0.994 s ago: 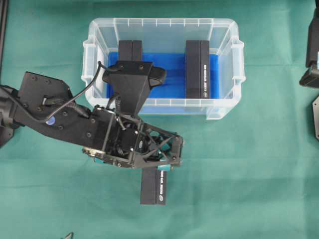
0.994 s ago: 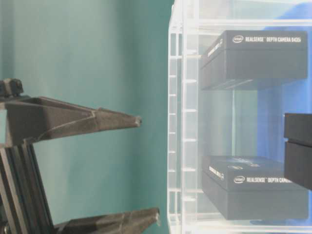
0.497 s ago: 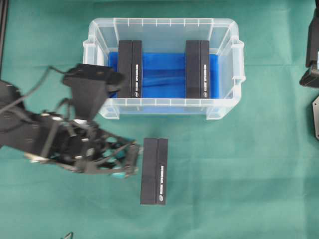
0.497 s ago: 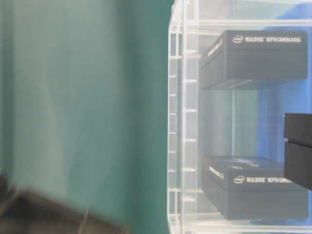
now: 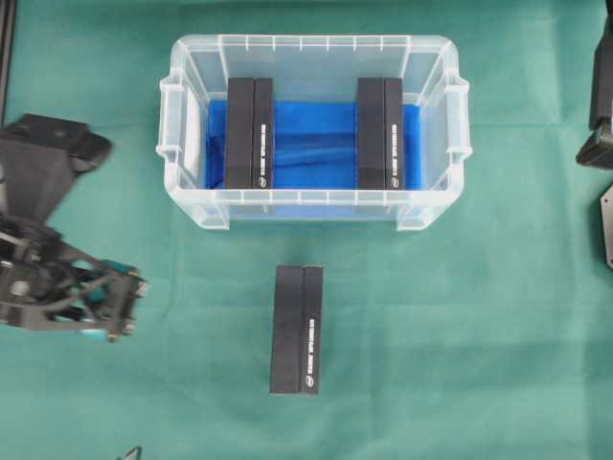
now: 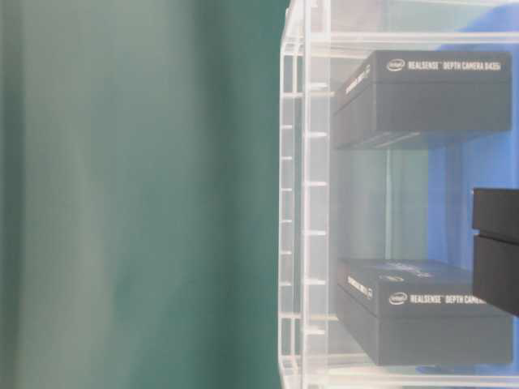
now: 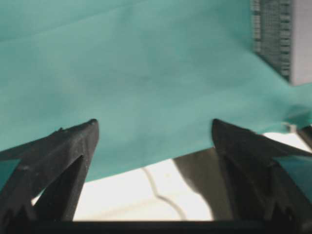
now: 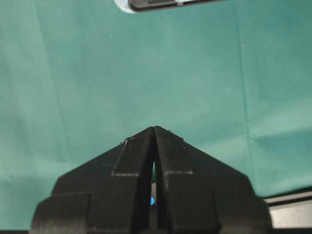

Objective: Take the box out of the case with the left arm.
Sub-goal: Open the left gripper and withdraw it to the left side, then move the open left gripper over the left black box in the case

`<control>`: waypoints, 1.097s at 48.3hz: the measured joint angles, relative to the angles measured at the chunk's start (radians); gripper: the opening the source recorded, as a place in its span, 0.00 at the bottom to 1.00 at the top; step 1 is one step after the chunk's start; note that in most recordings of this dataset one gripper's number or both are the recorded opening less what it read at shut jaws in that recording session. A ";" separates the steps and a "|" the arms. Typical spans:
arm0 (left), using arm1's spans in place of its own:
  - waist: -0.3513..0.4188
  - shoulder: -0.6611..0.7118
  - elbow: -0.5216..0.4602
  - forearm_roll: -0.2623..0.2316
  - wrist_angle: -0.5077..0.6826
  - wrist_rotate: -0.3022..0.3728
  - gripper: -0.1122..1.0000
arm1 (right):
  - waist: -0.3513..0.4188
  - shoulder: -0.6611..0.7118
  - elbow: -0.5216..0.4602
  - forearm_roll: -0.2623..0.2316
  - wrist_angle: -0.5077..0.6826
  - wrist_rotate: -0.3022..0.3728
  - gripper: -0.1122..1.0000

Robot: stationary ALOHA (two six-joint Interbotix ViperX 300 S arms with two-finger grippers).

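The clear case (image 5: pixel 182 144) with a blue sheet on its bottom stands at the back middle and holds two black boxes, one on the left (image 5: pixel 249 132) and one on the right (image 5: pixel 379 132). A third black box (image 5: pixel 296 329) lies on the green cloth in front of the case, free of any gripper. My left gripper (image 5: pixel 123 309) is at the far left edge, well apart from that box, open and empty. In the left wrist view its fingers (image 7: pixel 58 156) stand wide apart over the cloth. My right gripper (image 8: pixel 154 130) is shut and empty.
The right arm (image 5: pixel 599 96) rests at the far right edge. The table-level view shows the case wall (image 6: pixel 304 203) with boxes (image 6: pixel 430 97) behind it. The left wrist view shows the cloth's edge, pale floor and a grey block (image 7: pixel 280 39).
My left gripper has let go of the third box and swung away to the far left, out of the table-level view. The box stays on the cloth. The right arm has not moved.
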 measured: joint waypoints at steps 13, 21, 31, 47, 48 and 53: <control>-0.012 -0.074 0.044 -0.002 0.032 -0.032 0.90 | 0.000 0.000 0.000 0.000 0.000 -0.003 0.10; -0.012 -0.087 0.055 -0.002 0.041 -0.032 0.90 | 0.000 0.000 0.000 0.000 0.000 -0.003 0.10; 0.074 -0.140 0.092 -0.003 0.072 -0.008 0.90 | 0.002 0.000 -0.002 -0.005 -0.002 -0.003 0.10; 0.357 -0.219 0.129 -0.003 0.109 0.262 0.90 | 0.002 -0.002 0.000 -0.005 0.000 -0.003 0.10; 0.377 -0.219 0.129 -0.005 0.110 0.281 0.90 | 0.000 -0.002 0.000 -0.005 0.000 -0.003 0.10; 0.466 -0.218 0.130 -0.005 0.114 0.385 0.90 | 0.000 -0.002 0.000 -0.006 0.000 -0.003 0.10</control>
